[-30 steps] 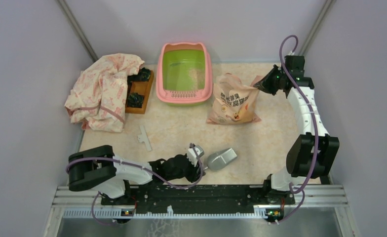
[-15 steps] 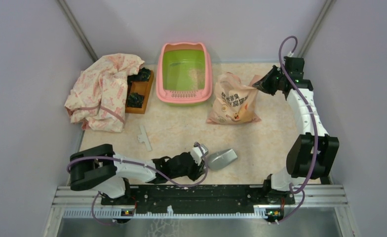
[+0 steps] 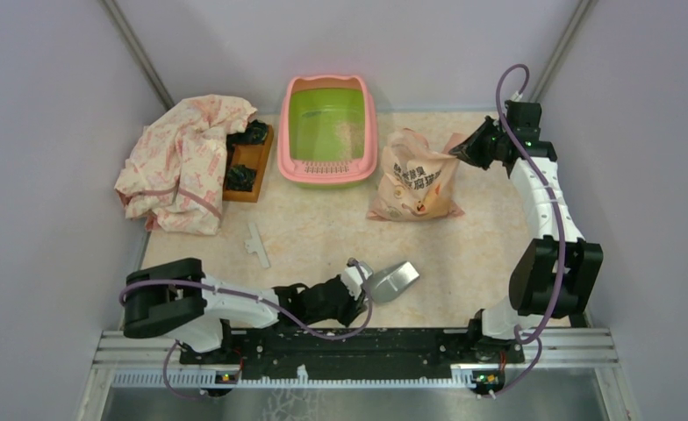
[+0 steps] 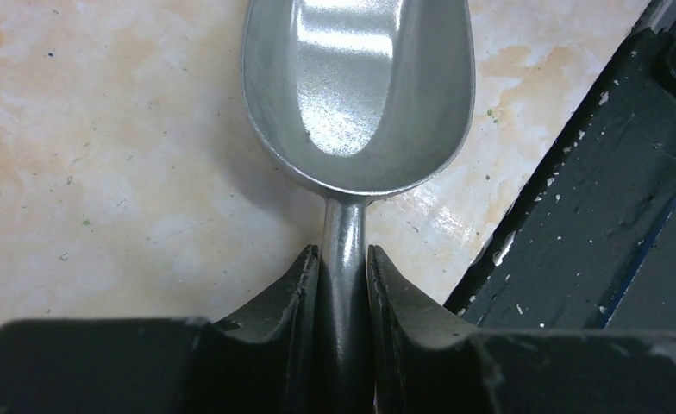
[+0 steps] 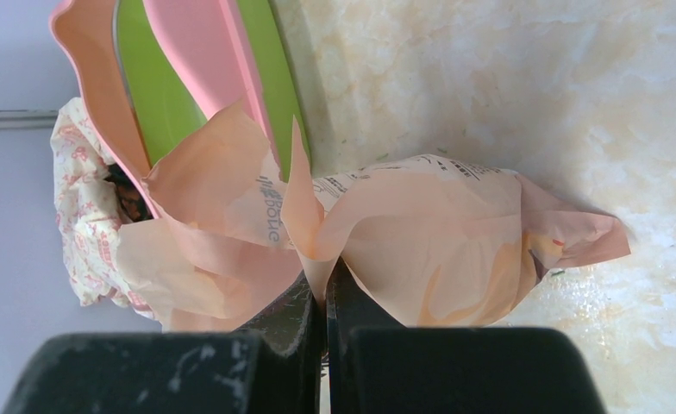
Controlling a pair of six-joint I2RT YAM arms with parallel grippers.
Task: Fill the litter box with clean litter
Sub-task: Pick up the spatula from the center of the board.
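**Gripping the scoop at the near edge, bag pinched at the far right**

At the near edge of the table (image 3: 305, 230), about midway along it, the left gripper (image 4: 343, 256) stood with its jaws narrow, 1 on each side of the thin handle of the metal scoop (image 4: 356, 86), both touching it. The scoop's bowl was empty and lay on the table. Toward the far right corner, the right gripper (image 5: 324, 278) was fully closed on a flap at the top of the peach bag (image 5: 438, 233). The bag lay just beside the litter box (image 3: 326, 174), which sat at the middle of the far edge. Only a thin pale scatter of clean litter (image 3: 351, 133) showed on its green floor. The step in hand looked like picking up the scoop, with filling barely begun. Next, the scoop would need lifting level and carrying to the bag's mouth, with the right gripper holding that mouth open.
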